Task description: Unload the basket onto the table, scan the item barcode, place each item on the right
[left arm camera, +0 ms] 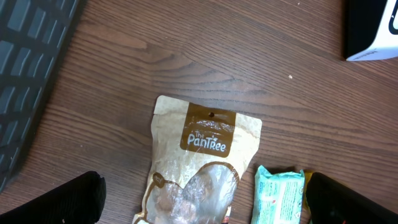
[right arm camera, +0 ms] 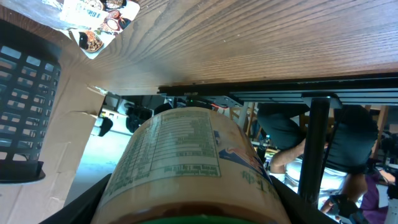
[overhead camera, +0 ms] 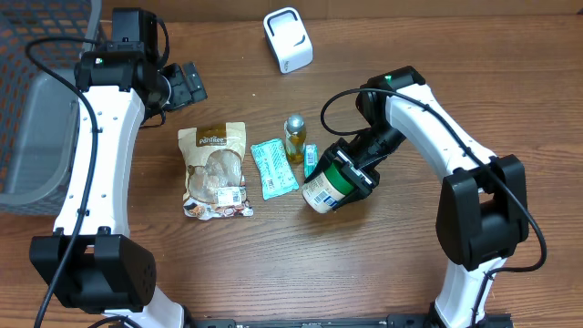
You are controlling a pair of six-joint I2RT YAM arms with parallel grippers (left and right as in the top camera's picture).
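Jar: green lid, white label; tipped on its side right of centre, just right of the teal packet; printed table on the label turned toward the right wrist camera.
Right gripper: jaws clamped on the jar near its lid end.
Left gripper: jaws spread wide, holding nothing; far left, beyond the snack pouch.
Scanner: white, at the far edge, well apart from the jar.
Small bottle: beside the teal packet's far end.
Basket: grey, at the left edge.
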